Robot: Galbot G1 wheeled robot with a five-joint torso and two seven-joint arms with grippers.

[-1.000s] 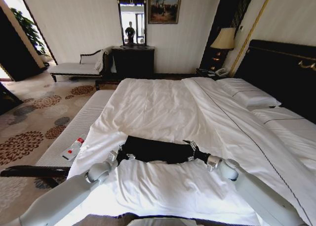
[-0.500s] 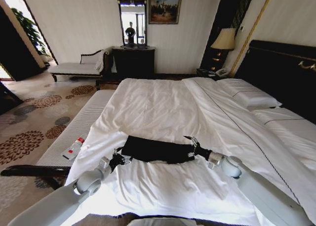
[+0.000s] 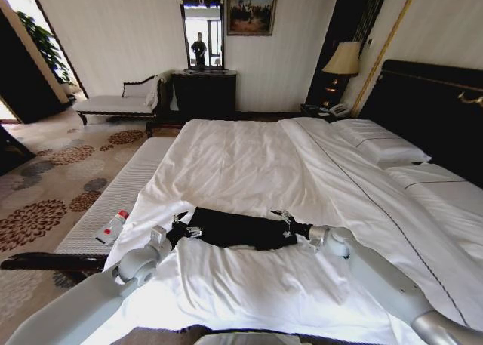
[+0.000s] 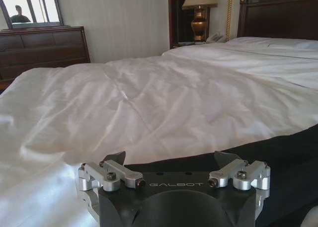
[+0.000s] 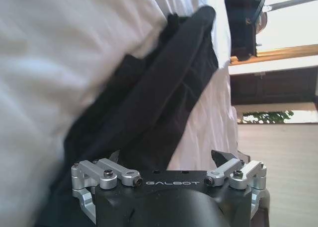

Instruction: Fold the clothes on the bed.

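The clothes, one black T-shirt (image 3: 234,229), lie gathered into a narrow band across the near part of the bed (image 3: 249,164), on its white duvet. My left gripper (image 3: 181,229) is at the band's left end, fingers open. In the left wrist view that gripper (image 4: 170,160) stands wide open just above the duvet, with the black cloth (image 4: 293,157) to one side. My right gripper (image 3: 284,223) sits at the band's right end, also open. The right wrist view has the gripper (image 5: 170,157) spread before the bunched dark fabric (image 5: 159,98).
A narrow white padded bench (image 3: 121,194) runs along the bed's left side, with a white and red bottle (image 3: 112,226) on it. Pillows (image 3: 381,145) and a dark headboard (image 3: 430,111) lie to the right. A chaise longue (image 3: 117,103), dresser (image 3: 204,94) and lamp (image 3: 343,60) stand against the far wall.
My left gripper dipped back toward the near left, then returned to the shirt's left end. My right gripper shifted slightly left along the band. The shirt has hardly moved.
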